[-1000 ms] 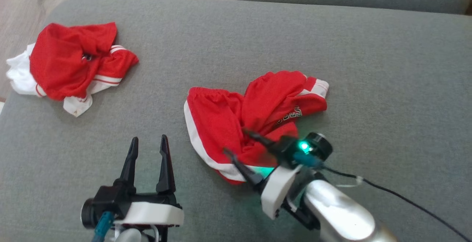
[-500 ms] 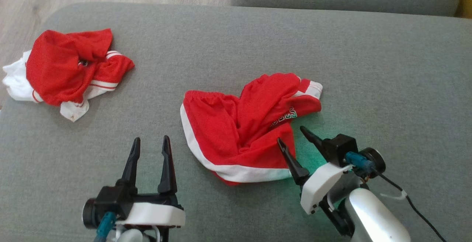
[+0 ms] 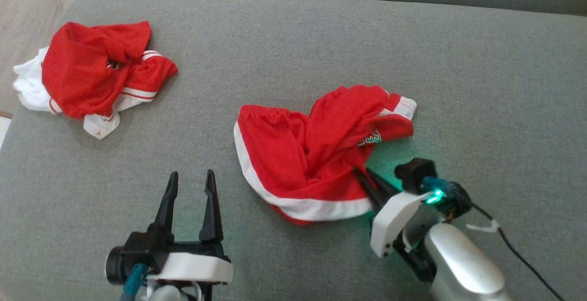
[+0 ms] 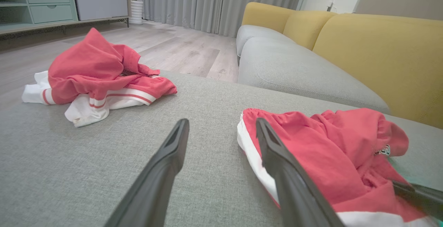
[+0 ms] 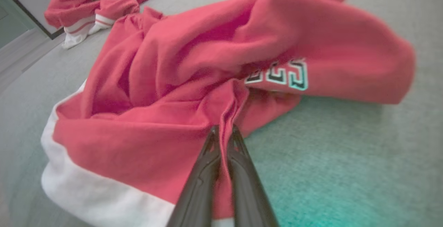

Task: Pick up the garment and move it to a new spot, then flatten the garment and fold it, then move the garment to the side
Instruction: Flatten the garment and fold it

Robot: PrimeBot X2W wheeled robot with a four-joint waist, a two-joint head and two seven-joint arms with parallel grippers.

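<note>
The garment (image 3: 312, 154), a pair of red shorts with white trim, lies crumpled near the middle of the grey sofa seat (image 3: 293, 53). Its white-banded edge curves along the left and near sides, and a leg with lettering is folded over toward the far right.

The right end effector (image 3: 362, 175) sits at the garment's near right edge, with its fingers angled toward the far left. In the right wrist view the two dark fingers are pressed together with a raised ridge of red cloth pinched between their tips, just near of the lettering. So this end effector is closed and gripping the garment. The cloth around the pinch rests on the seat, and a green glow from the wrist tints the fabric beside it.

The left end effector (image 3: 191, 177) hovers over bare seat to the left of the garment, close to its white edge but apart from it. Its fingers are spread open with nothing between them and point toward the far side.

A second red and white garment (image 3: 91, 76) lies bunched at the far left corner of the seat, well apart from both end effectors.
</note>
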